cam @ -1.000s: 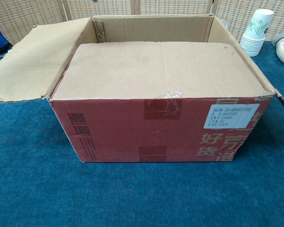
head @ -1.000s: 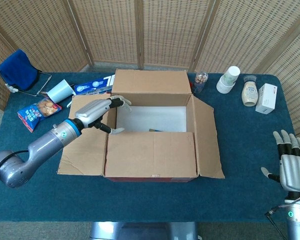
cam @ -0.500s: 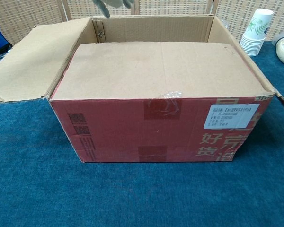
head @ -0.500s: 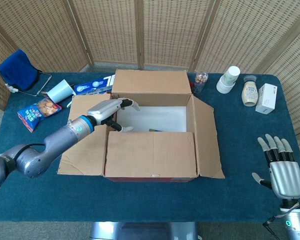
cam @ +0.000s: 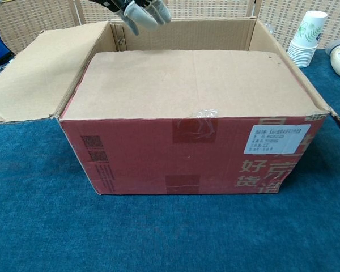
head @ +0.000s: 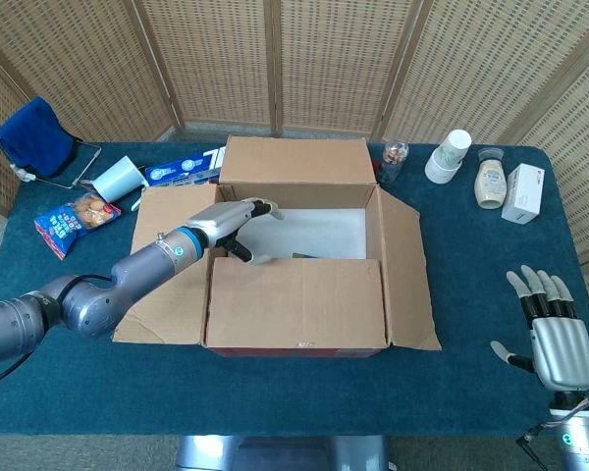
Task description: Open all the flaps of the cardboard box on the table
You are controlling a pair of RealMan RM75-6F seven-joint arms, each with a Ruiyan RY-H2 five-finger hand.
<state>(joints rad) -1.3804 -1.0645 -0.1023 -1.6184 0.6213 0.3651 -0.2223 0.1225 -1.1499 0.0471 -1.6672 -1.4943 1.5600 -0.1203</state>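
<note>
Cardboard box (head: 304, 255): near flap (head: 296, 300) down, 3 open; both robot hands spread, holding nothing.

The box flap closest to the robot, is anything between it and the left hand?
Nothing visible blocks it. The left hand hovers over the open part of the box, just beyond the near flap, which lies folded over the top. Only air separates them.

Table: your blue-covered table (head: 275, 392) fills the frame.
Centre: cardboard box (head: 299, 255).
Upper left: snack bag (head: 75, 221), cup (head: 118, 179).
Upper right: paper cups (head: 449, 155), jar (head: 489, 180), white carton (head: 523, 192).
</note>
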